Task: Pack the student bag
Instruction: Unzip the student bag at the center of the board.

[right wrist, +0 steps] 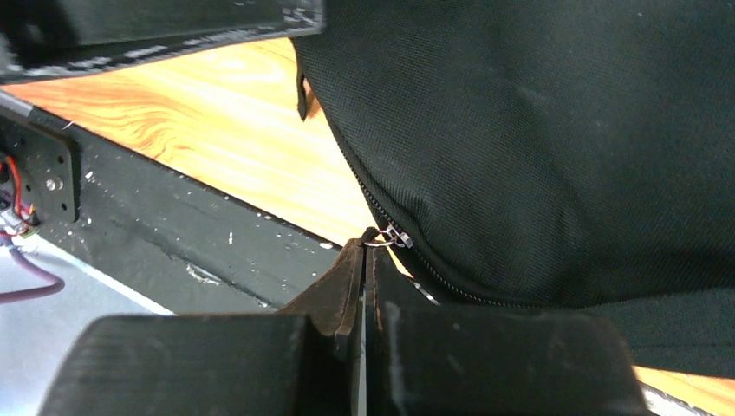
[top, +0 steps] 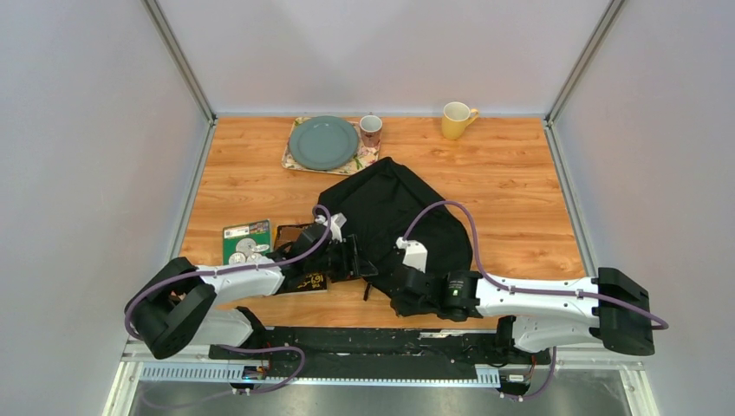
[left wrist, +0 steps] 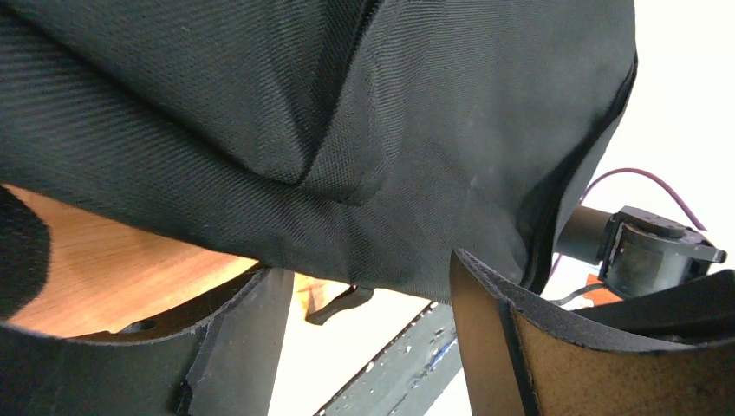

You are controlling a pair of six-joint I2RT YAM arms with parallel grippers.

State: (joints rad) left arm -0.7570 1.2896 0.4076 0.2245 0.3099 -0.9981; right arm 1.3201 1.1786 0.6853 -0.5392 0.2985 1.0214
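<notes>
The student bag [top: 394, 212], a big black fabric backpack, lies in the middle of the table. My right gripper [top: 406, 282] is at its near edge. In the right wrist view the right gripper [right wrist: 364, 247] is shut on the zipper pull [right wrist: 380, 240], right beside the slider [right wrist: 400, 235] on the bag's zip line. My left gripper [top: 351, 258] is at the bag's left side. In the left wrist view the left gripper [left wrist: 360, 277] stands open just under a fold of the bag [left wrist: 364, 130], nothing between its fingers. A small black tab [left wrist: 342, 305] hangs from the fabric there.
A green plate [top: 322, 143] on a floral mat [top: 289, 156], a patterned cup [top: 371, 130] and a yellow mug [top: 457, 120] stand at the back. A green packet [top: 245, 243] and a black book with gold print [top: 309, 282] lie by the left arm.
</notes>
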